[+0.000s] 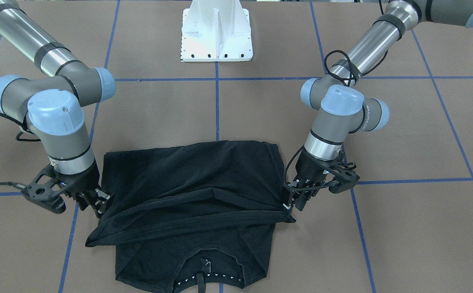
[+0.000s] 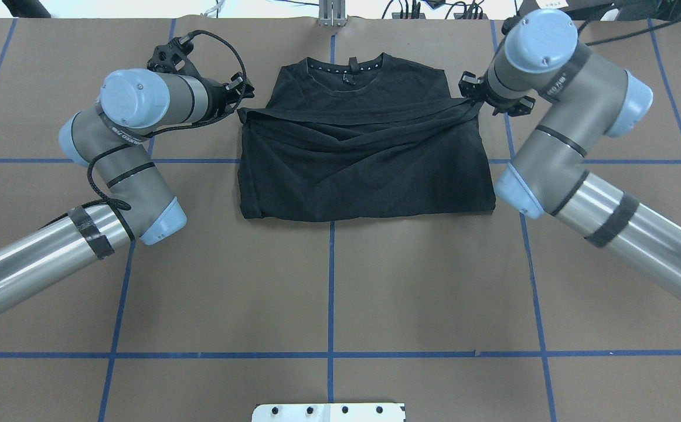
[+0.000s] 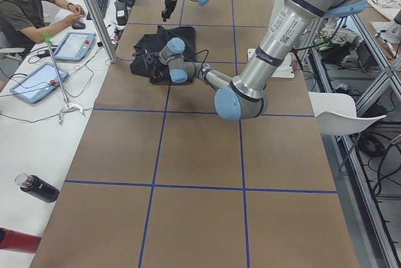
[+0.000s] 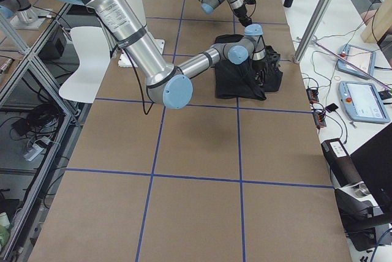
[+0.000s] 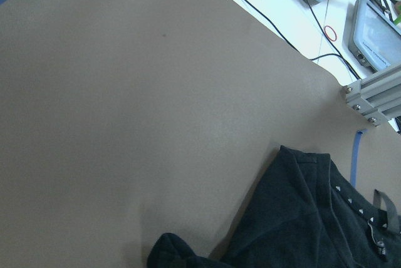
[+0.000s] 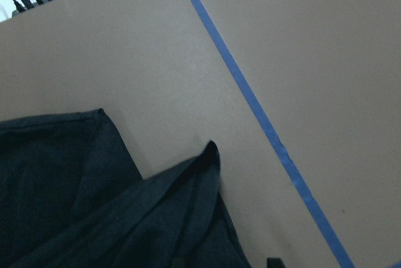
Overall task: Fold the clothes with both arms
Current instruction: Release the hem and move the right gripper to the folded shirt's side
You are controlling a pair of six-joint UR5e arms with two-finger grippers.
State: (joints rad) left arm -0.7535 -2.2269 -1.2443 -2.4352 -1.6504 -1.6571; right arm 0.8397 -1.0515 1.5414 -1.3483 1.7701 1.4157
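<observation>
The black T-shirt [image 1: 195, 175] lies flat on the brown table [image 1: 403, 228], centred on a blue tape line [image 1: 217, 106], with its dotted collar [image 1: 208, 278] at the edge away from the robot. Its lower half is doubled over the upper half, and the free edge of that top layer runs as a nearly straight, taut band across the shirt's width, just short of the collar. Each gripper stands at one end of this band. The left gripper [image 1: 295, 201] points down at the shirt's side, its fingers about half open above the corner of the top layer, where the cloth comes to a small point below the fingertips. The right gripper [image 1: 98, 201] is at the opposite end, tilted inward, its fingers likewise about half open above the fabric edge; beyond it a flap of the layer sags outward onto the table. In the overhead view the band spans straight from one gripper to the other. The wrist views show cloth and table: a raised corner on the right, a bunched fold on the left.
</observation>
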